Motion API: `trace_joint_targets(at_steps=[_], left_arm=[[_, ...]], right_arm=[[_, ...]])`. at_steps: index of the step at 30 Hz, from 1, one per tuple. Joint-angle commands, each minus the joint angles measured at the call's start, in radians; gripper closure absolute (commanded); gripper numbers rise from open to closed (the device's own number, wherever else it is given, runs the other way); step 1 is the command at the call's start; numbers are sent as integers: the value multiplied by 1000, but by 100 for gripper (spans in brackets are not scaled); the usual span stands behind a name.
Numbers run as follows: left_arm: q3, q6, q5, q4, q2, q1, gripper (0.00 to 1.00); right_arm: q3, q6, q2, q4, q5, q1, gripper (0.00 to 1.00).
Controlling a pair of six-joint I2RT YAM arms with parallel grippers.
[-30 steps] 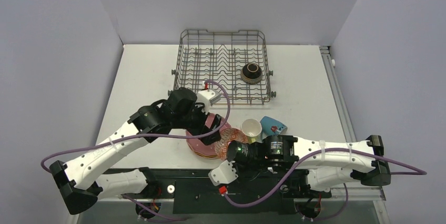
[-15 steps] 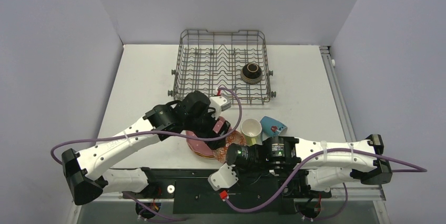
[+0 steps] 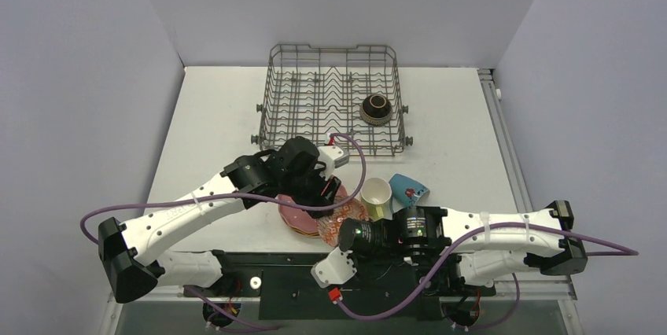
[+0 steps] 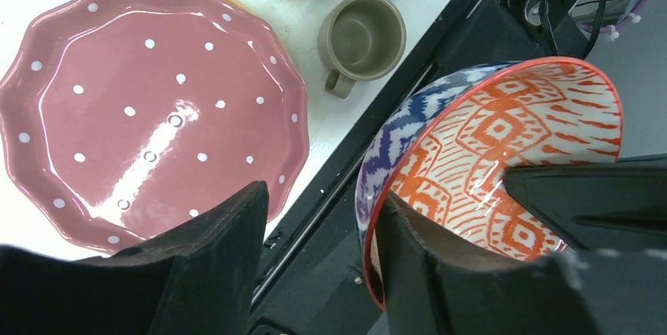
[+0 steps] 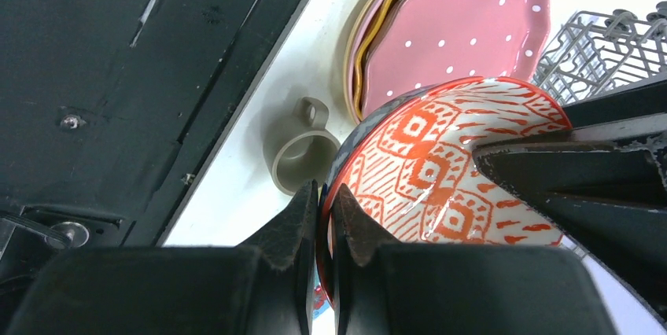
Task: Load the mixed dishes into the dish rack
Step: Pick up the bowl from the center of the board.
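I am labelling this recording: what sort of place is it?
Probably a robotics test cell: bare walls box in a white table, the left arm and right arm are bolted at its near edge, and the dish rack stands on it.

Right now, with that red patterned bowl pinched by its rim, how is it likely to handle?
The bowl looks like glazed ceramic, so probably stiff and breakable if dropped. Its glossy highlights suggest a slick surface that could slip between the right fingers. Gripped only at the rim edge, it may swing or tilt under its own weight.
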Motion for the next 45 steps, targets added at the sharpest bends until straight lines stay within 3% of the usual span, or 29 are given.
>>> trace_joint_targets(at_steps=[1, 7, 14, 17, 25, 32, 38, 45], left_arm=[[25, 14, 38, 33, -2, -7, 61], [22, 23, 56, 45, 14, -11, 100], [23, 23, 70, 68, 42, -12, 100], [20, 16, 67, 78, 48, -13, 100], [2, 2, 36, 95, 69, -12, 100], [-19, -23, 22, 142, 64, 10, 100], [-73, -60, 71, 200, 25, 79, 100], [-139, -114, 136, 254, -87, 205, 100]], right_arm=[[-13, 38, -45, 82, 35, 11, 100], [-47, 87, -73, 166, 56, 22, 100], [-78, 125, -94, 202, 107, 24, 92], [-94, 131, -123, 220, 141, 24, 82], [-180, 168, -294, 310, 293, 16, 70], [-226, 235, -426, 372, 282, -68, 61], [-248, 359, -455, 477, 310, -203, 52], [-244, 569, -405, 575, 550, -268, 37]])
